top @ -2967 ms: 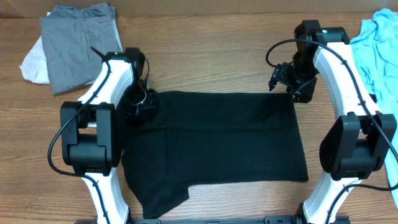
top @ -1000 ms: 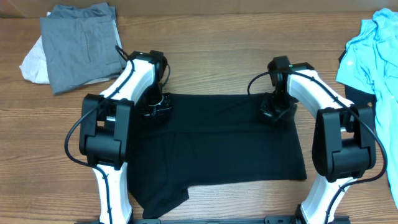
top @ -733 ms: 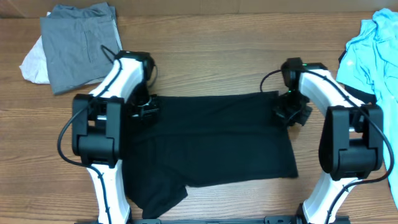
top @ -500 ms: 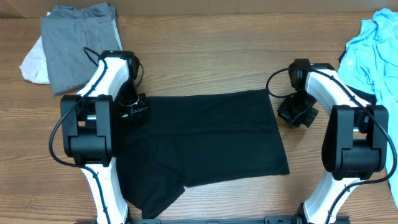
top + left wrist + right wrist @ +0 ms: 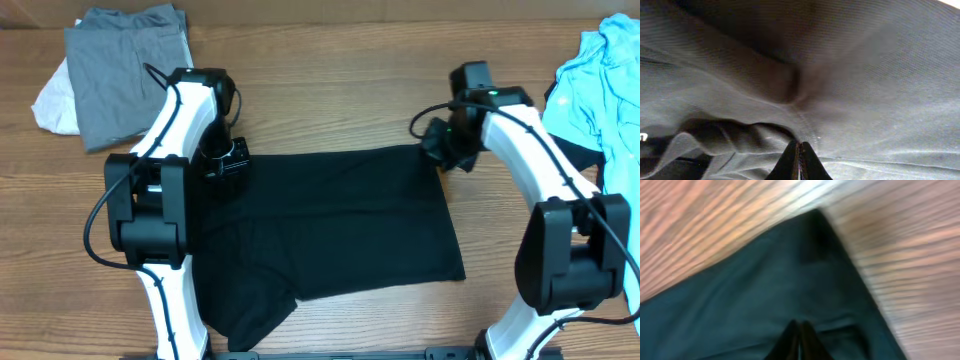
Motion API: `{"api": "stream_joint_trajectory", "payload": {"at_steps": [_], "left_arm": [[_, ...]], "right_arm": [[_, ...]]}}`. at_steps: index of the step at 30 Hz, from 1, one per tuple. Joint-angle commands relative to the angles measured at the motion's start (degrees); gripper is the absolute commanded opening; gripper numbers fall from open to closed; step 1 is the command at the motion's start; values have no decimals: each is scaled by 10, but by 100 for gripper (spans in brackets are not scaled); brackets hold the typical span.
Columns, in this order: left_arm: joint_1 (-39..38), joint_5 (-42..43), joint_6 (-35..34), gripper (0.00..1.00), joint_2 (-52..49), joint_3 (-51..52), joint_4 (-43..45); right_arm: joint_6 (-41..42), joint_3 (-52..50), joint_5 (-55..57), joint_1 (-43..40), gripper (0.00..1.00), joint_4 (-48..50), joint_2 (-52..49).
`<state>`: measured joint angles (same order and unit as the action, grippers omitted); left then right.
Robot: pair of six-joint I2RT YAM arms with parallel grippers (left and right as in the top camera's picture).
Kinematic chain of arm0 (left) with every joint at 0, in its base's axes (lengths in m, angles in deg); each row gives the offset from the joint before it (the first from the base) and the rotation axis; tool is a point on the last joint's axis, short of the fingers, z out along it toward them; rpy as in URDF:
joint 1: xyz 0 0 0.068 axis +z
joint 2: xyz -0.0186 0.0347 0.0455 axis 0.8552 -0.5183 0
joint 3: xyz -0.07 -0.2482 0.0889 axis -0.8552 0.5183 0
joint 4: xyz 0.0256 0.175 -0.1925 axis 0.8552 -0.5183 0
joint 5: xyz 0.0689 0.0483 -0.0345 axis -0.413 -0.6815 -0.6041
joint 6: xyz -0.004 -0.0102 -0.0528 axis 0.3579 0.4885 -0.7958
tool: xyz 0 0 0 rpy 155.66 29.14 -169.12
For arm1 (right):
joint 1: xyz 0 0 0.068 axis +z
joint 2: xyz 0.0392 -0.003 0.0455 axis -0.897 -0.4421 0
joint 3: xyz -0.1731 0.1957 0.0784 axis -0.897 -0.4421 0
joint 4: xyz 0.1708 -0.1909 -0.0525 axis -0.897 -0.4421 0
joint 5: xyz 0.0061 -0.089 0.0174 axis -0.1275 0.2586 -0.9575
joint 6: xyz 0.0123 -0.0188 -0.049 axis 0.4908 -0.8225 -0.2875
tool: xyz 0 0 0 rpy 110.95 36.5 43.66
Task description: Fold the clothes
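Left hand pinched shut on black shirt, its top-left corner, fabric bunched. Right hand fully closed over shirt's top-right corner; grip unclear.

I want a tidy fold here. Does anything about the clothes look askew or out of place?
Yes. The black shirt lies skewed: its right edge slants, and one sleeve pokes out at the lower left. Fabric bunches into wrinkles at the left gripper. The light blue garment at the right edge is crumpled, not folded.
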<state>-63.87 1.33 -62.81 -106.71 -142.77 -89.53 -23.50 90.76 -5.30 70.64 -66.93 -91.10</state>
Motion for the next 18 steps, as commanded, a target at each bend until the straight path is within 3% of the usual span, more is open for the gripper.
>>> {"api": "stream_joint_trajectory", "payload": {"at_steps": [1,5,8,13,18], "left_arm": [[-3,8,5,6,18,-11,0],[-3,12,5,8,18,-11,0],[-3,12,5,29,18,-11,0],[-3,13,5,38,18,-11,1],[-4,17,5,65,18,-11,2]], "right_arm": [[-13,-10,-29,20,4,14,-15],[-11,-10,-28,24,4,21,-44],[1,-10,-25,24,4,21,-68],[15,-10,9,24,4,23,-92],[17,-10,16,24,4,39,-114]]}}
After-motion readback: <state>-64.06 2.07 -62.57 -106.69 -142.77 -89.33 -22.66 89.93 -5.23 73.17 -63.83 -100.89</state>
